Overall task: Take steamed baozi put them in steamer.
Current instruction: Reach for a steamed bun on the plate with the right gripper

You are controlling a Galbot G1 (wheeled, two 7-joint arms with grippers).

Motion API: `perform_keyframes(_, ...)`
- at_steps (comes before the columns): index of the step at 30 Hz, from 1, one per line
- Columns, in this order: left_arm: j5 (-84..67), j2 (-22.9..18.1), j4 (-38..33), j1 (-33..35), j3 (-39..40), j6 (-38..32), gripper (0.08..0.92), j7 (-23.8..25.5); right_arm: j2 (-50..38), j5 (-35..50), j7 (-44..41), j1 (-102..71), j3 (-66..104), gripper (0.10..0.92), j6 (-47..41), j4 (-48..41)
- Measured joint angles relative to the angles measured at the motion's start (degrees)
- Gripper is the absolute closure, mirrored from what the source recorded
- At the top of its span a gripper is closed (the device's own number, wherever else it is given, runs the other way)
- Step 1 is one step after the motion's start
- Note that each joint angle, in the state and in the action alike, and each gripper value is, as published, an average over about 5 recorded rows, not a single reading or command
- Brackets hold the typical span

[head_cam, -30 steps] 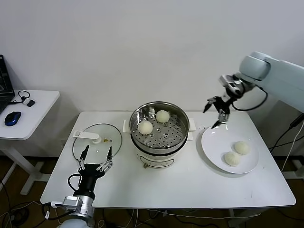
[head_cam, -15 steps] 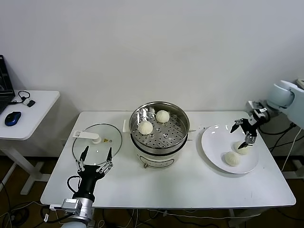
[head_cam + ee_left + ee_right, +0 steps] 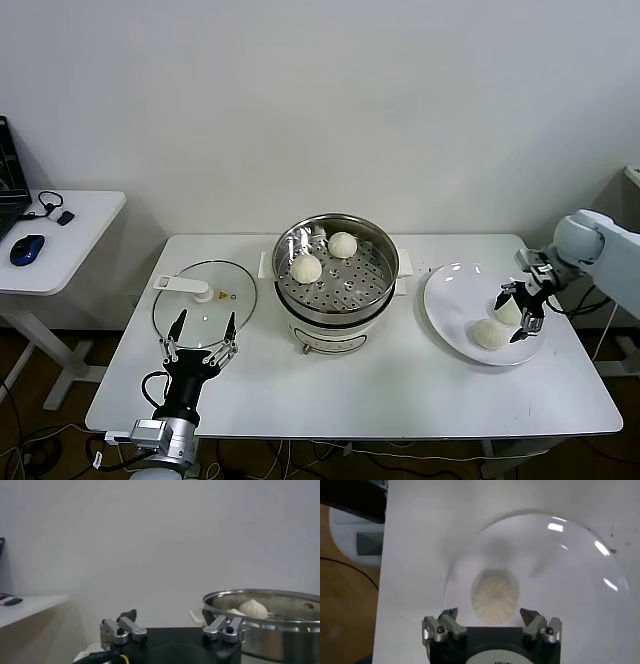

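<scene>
Cream-white dough is what the right hand [image 3: 520,311] is after: it hangs over the white plate [image 3: 450,312], its fingers spread wide on either side of a steamed baozi [image 3: 507,312] without gripping it. A second bun [image 3: 488,334] lies just beside that one on the plate, on the side nearer the robot. The plate sits on the white tabletop [image 3: 400,385] immediately to the right of the steamer [image 3: 338,280], where two more buns [image 3: 307,268] already rest on the perforated tray. By that count the job looks about half done, and the step in hand is the pick of the third bun.

The next move appears to call for a short descent, a soft squeeze, then a lift and carry to the steamer. The wrist view shows the bun [image 3: 494,596] centred between the open fingertips, its domed top finely pleated. It is likely soft and easily dented, so a light grip seems wise. The plate is smooth and glossy; the steamer is polished steel on a white base.

Left of the steamer, the left hand [image 3: 201,334] idles with fingers apart at the near edge of the flat glass lid [image 3: 205,300].
</scene>
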Motion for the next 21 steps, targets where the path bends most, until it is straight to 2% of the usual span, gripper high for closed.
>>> perform_keyframes(21,-0.5,-0.1,0.9,-0.2,-0.1,-0.2,0.177,0.0,5.0,-3.3,1.1,-4.4,3.4,0.203,0.3,-4.5)
